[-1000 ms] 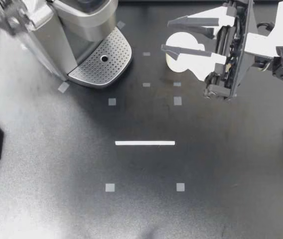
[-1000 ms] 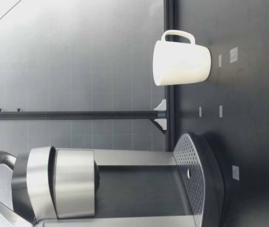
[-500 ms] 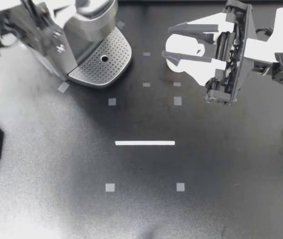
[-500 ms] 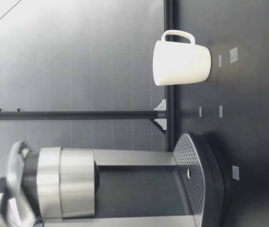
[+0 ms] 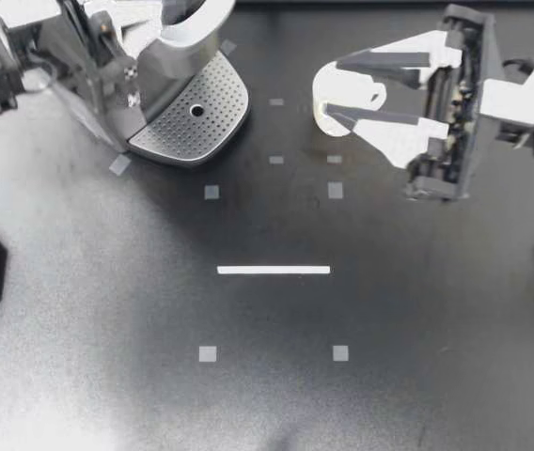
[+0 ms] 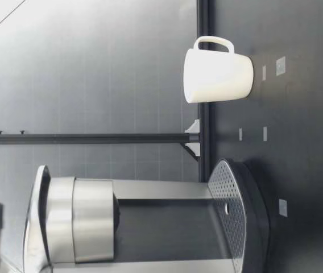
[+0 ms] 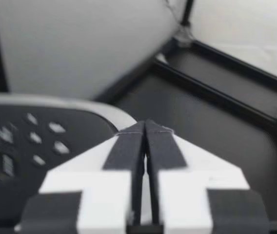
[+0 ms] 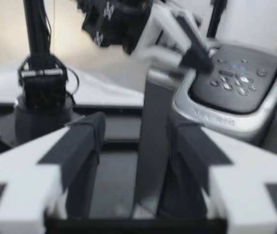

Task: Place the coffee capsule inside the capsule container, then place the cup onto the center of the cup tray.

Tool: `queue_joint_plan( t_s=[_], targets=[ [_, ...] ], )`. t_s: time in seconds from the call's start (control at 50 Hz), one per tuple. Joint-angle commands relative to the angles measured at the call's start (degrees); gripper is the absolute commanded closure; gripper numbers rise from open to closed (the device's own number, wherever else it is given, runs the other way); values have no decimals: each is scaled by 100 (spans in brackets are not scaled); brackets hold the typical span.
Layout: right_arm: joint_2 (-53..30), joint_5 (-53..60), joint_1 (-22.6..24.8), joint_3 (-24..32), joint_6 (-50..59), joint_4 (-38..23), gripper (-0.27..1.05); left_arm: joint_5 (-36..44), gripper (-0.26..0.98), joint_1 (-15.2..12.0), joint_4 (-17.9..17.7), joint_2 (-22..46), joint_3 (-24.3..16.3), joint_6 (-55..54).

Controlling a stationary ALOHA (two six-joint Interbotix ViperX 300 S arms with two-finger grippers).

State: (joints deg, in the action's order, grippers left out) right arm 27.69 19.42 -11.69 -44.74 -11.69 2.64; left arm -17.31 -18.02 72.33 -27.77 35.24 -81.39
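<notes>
Half the cup [image 5: 356, 89] hides under spread right end effector [image 5: 333, 88]; left end effector [image 7: 145, 129] closed.

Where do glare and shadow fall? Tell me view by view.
Top view: sheen whitens the table at its near left corner, while its middle is dark; the white cup nearly washes out beneath my right gripper. Low view: bright bands run along the coffee machine on its metal head; the cup is evenly lit. Right wrist view: a glint lines the machine's silver rim.

I work in a lab test cell: a black table [image 5: 79, 310] with tape squares [image 5: 208, 353] and a white strip [image 5: 274, 270] at frame centre, and a plain grey panelled wall [image 6: 93, 68] behind it.
</notes>
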Motion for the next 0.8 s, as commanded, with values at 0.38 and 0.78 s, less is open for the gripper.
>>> queue_joint_plan(
  t_s=[0.38,0.78],
  targets=[
    [158,-4562,-1758,1081,-272,-334,23,-2127,67,202,-598,-299,-475,1547],
    [-791,-6205,-2531,1644,-1582,-211,22,-4052,67,360,-3920,-352,-1793,5212]
  ],
)
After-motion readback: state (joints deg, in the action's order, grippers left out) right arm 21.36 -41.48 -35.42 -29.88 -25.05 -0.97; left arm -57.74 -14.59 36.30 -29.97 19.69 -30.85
